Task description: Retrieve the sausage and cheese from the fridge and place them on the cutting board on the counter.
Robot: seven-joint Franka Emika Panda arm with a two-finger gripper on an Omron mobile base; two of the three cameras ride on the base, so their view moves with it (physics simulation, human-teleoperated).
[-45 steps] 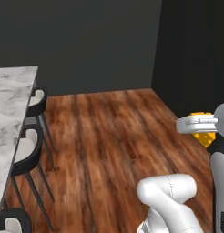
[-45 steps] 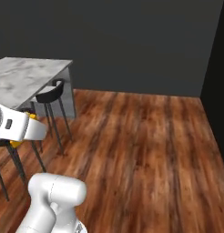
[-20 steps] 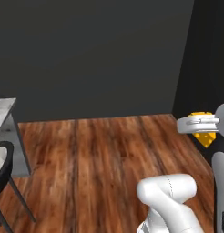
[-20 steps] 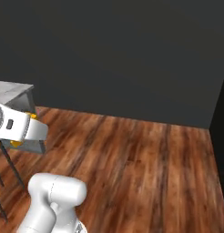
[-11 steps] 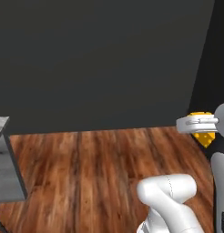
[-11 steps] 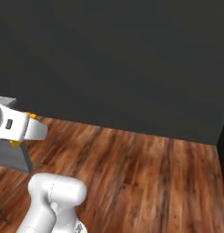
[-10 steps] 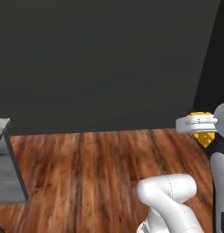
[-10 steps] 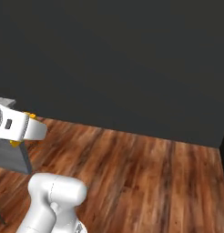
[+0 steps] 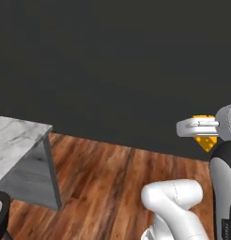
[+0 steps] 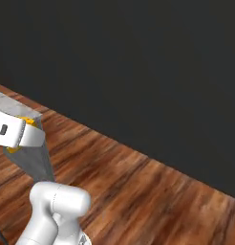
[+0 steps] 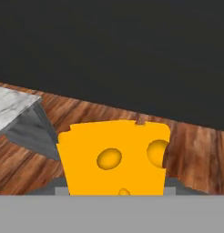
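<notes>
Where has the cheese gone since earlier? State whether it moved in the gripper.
No. The cheese sits at the same spot beside the gripper; the marble counter shifted because the base turned.

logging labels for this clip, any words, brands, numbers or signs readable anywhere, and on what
None: no readable text anywhere.
The yellow-orange wedge of cheese with holes is plain.
The white-grey marble counter top shows only veining.
Small dark marks on the white robot hand are too small to read.
</notes>
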